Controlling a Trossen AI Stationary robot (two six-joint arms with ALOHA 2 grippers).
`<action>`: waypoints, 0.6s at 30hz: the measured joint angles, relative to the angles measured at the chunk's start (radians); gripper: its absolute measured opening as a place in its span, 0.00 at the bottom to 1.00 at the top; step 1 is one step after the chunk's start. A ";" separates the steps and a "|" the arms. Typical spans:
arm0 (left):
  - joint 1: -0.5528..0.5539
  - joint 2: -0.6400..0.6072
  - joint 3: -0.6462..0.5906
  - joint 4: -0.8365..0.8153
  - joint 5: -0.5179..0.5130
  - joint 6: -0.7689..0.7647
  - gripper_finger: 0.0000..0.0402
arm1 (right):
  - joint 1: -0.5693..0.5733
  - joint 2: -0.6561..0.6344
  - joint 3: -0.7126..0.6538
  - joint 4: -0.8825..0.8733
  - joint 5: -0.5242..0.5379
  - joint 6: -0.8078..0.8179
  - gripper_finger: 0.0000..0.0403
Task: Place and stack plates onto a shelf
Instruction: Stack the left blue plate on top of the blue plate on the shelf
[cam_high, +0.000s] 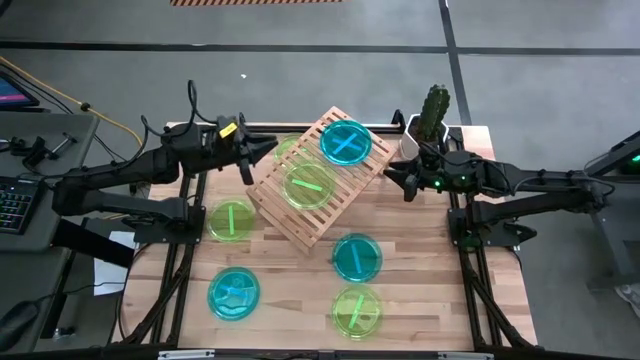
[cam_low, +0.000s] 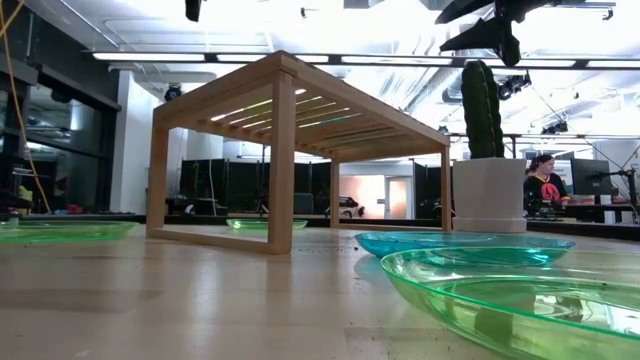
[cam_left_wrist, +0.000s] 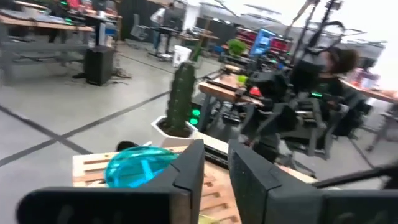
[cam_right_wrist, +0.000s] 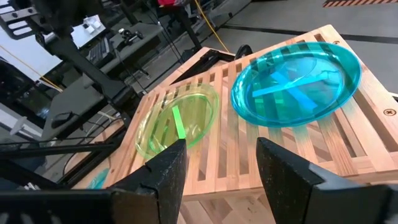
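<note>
Two small round translucent plastic plates, one teal-blue and one lime-green, already up on the slatted light-wood shelf near the frame's upper middle, side by side rather than stacked, probably just to fill the top first. Another green one peeked out from underneath; four more still on the plank table lower down. Left gripper hung at the shelf's left edge and right gripper off its right end, both with jaws apart and empty, likely lining up the next grab.

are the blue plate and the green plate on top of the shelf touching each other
Apart. In the right wrist view, bare wooden slats of the shelf show between the blue plate and the green plate; the high view shows the same gap.
</note>
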 joint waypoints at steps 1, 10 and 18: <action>-0.002 0.000 0.000 0.000 0.025 -0.017 0.18 | 0.000 0.000 0.000 0.000 0.000 0.000 0.44; -0.167 0.000 0.000 -0.001 0.276 -0.259 0.34 | 0.000 0.000 0.000 0.000 0.000 -0.003 0.44; -0.504 0.027 0.064 -0.325 0.153 -0.379 0.35 | 0.000 0.000 0.000 -0.002 0.000 -0.005 0.44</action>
